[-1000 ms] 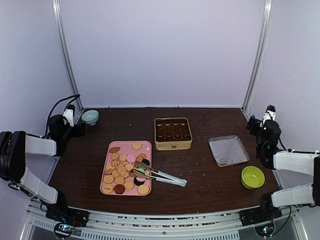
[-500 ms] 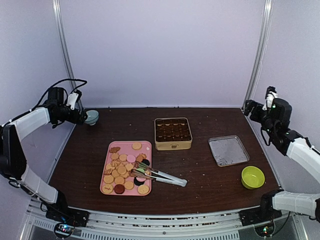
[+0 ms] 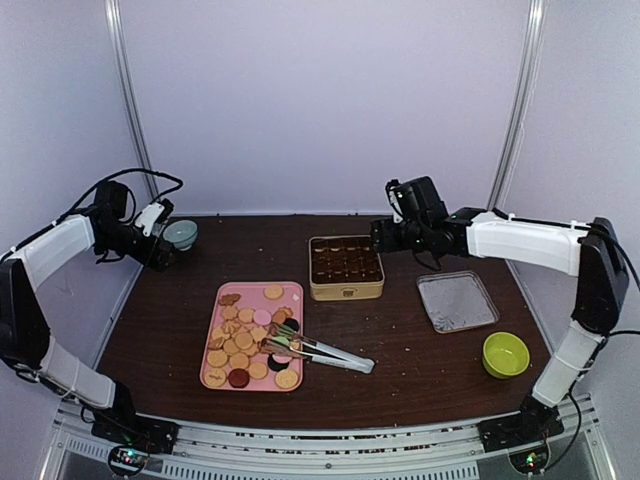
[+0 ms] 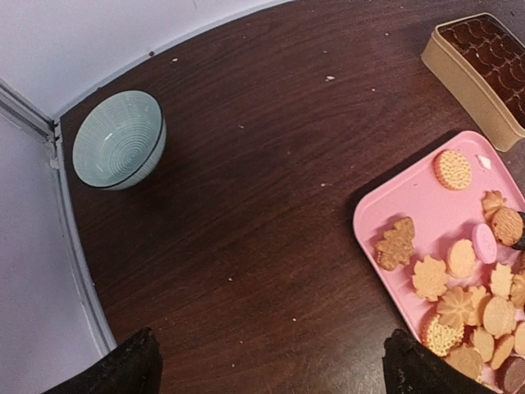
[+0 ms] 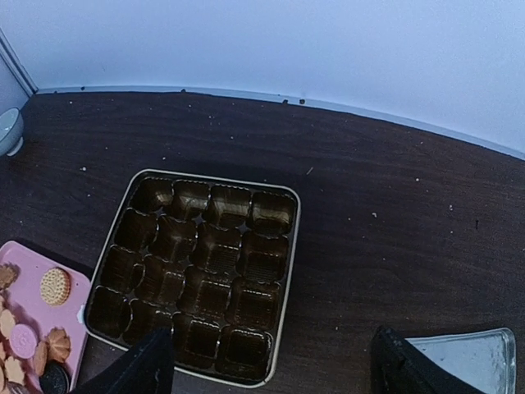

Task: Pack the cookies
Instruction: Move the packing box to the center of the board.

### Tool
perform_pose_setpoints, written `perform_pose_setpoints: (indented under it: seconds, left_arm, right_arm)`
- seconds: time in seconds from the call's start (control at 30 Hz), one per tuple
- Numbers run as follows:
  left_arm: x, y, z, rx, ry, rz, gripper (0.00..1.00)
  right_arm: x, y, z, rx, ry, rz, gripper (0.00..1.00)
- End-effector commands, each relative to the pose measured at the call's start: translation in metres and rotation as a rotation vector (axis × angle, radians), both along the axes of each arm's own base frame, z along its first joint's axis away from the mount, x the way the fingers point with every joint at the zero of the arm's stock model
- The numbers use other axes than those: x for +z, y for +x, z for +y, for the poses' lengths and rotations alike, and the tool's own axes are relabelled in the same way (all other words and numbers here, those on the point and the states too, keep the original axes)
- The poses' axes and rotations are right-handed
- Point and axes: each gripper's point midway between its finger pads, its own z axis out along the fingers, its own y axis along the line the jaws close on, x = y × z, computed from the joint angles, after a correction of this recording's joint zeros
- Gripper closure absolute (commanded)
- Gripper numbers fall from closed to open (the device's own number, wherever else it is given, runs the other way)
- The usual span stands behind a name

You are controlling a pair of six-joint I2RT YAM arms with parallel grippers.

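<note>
Left pincer [image 4: 275, 365] wide; right pincer [image 5: 275, 361] wide; both empty. Tin [image 3: 346, 268] label illegible.

one high fixed view, two wrist views
wrist cameras look down past their fingertips [image 4: 135, 369]; both catch the tin [image 5: 205, 263] and pink tray [image 4: 394, 205].

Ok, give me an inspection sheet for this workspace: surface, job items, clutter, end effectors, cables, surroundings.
Surface: dark wooden table, scattered crumbs.
Job's things: cookies piled on pink tray; divided tin, cups look empty.
Clutter: metal tongs, tips on the tray; silver lid; teal bowl; green bowl.
End effectors: left end effector open, empty, over bare table; right end effector open, empty, above the tin.
Cables: black cable looping at far left.
Surroundings: white walls; metal corner posts and front rail.
</note>
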Motion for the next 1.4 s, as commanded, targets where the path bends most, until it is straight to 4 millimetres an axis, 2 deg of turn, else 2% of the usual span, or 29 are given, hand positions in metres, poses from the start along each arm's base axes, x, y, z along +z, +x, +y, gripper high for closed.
perform_pose_setpoints:
  seconds: [0.0, 0.07, 0.13, 0.4, 0.57, 0.73, 0.97, 1.03, 1.17, 1.37]
  left_arm:
    - [0.006, -0.023, -0.019, -0.114, -0.047, 0.013, 0.02]
    - [0.004, -0.029, -0.025, -0.15, -0.038, 0.018, 0.02]
    - [0.0, -0.035, -0.031, -0.183, -0.023, 0.03, 0.02]
    - [-0.003, -0.054, -0.048, -0.279, -0.023, 0.054, 0.02]
    - [0.001, -0.063, -0.059, -0.352, -0.025, 0.04, 0.02]
    - [0.0, -0.061, -0.059, -0.36, -0.018, 0.044, 0.02]
    - [0.001, -0.061, -0.061, -0.371, -0.024, 0.04, 0.02]
    - [0.0, -0.061, -0.061, -0.372, -0.024, 0.043, 0.02]
    - [-0.002, -0.062, -0.062, -0.375, -0.023, 0.049, 0.03]
    - [-0.001, -0.061, -0.063, -0.378, -0.022, 0.047, 0.02]
  right_arm:
    - [-0.028, -0.01, 0.017, -0.022, -0.108, 0.067, 0.19]
    - [-0.037, -0.011, 0.027, -0.027, -0.149, 0.077, 0.19]
    - [-0.046, -0.006, 0.027, -0.069, -0.159, 0.108, 0.22]
    - [-0.067, 0.017, 0.016, -0.146, -0.155, 0.176, 0.31]
    - [-0.093, 0.022, 0.001, -0.174, -0.156, 0.253, 0.4]
    - [-0.114, 0.021, -0.004, -0.161, -0.15, 0.32, 0.54]
    - [-0.132, 0.019, -0.007, -0.15, -0.161, 0.375, 0.59]
    - [-0.137, 0.018, -0.008, -0.147, -0.164, 0.389, 0.65]
    - [-0.141, 0.009, -0.009, -0.139, -0.156, 0.416, 0.76]
    - [-0.141, -0.006, -0.017, -0.144, -0.133, 0.426, 0.85]
